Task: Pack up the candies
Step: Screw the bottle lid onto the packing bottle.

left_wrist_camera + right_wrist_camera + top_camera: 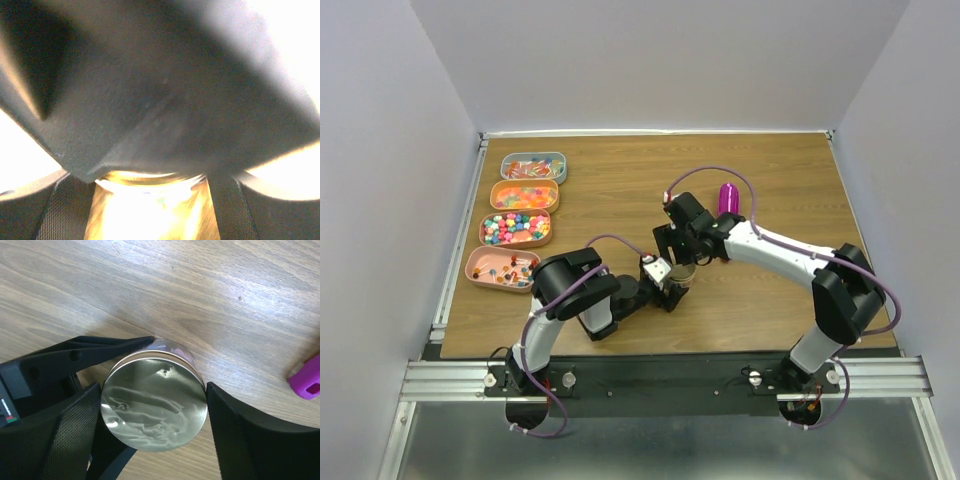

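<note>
Fingers (250,440) of left gripper (150,215), right gripper (155,415) around one jar (155,405); four trays (478,262)

The candies (516,228) lie loose in four oval trays (546,240) in a column at the left edge of the bench (620,180).
- Farthest tray: red-orange wrapped pieces (532,167).
- Second: orange-yellow gummies (524,196), full.
- Third: pastel balls (512,229), full.
- Nearest: a few scattered lollipops.
</note>
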You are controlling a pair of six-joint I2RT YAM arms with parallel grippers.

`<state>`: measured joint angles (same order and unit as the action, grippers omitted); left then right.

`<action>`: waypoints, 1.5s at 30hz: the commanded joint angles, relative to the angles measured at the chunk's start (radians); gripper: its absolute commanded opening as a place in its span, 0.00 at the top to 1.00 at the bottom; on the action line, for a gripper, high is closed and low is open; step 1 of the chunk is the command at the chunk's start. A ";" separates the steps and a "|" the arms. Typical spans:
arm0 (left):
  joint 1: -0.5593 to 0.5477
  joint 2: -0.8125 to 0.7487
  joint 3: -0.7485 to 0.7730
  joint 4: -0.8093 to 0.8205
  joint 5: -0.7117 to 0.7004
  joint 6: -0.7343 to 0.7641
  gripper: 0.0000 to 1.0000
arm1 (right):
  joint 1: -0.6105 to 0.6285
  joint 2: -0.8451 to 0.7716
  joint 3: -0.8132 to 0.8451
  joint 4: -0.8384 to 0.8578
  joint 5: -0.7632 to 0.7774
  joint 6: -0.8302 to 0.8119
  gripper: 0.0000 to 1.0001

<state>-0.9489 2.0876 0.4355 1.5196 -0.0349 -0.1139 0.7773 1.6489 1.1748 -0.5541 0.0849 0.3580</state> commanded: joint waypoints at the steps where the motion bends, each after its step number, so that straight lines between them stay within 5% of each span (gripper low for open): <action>1: 0.059 0.086 -0.029 0.567 -0.095 -0.122 0.20 | 0.054 -0.126 -0.015 -0.006 -0.175 0.079 0.28; 4: 0.058 0.088 -0.023 0.567 -0.100 -0.132 0.20 | 0.062 -0.147 -0.040 0.008 -0.123 0.182 0.44; 8: 0.059 0.083 -0.021 0.568 -0.103 -0.129 0.17 | 0.076 -0.164 -0.089 0.026 -0.062 0.269 0.47; 9: 0.059 0.081 -0.020 0.567 -0.100 -0.121 0.17 | 0.077 -0.164 -0.092 0.026 -0.062 0.272 0.47; 13: 0.059 0.081 -0.020 0.567 -0.091 -0.116 0.17 | 0.083 -0.182 -0.092 0.039 -0.053 0.282 0.18; 16: 0.059 0.083 -0.015 0.567 -0.082 -0.110 0.17 | 0.083 -0.201 -0.080 0.048 -0.047 0.280 0.09; 32: 0.059 0.049 -0.029 0.567 -0.043 -0.076 0.14 | 0.082 -0.199 -0.093 0.128 0.096 0.205 0.16; 39: 0.059 0.019 -0.043 0.567 -0.033 -0.060 0.04 | 0.076 -0.279 -0.078 0.112 0.165 0.167 0.07; 45: 0.059 0.023 -0.060 0.568 -0.040 -0.041 0.03 | 0.016 -0.258 -0.135 0.114 0.082 0.159 0.11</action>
<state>-0.8856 2.0720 0.4255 1.5177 -0.0612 -0.1699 0.8230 1.3869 1.0740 -0.4896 0.2111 0.5209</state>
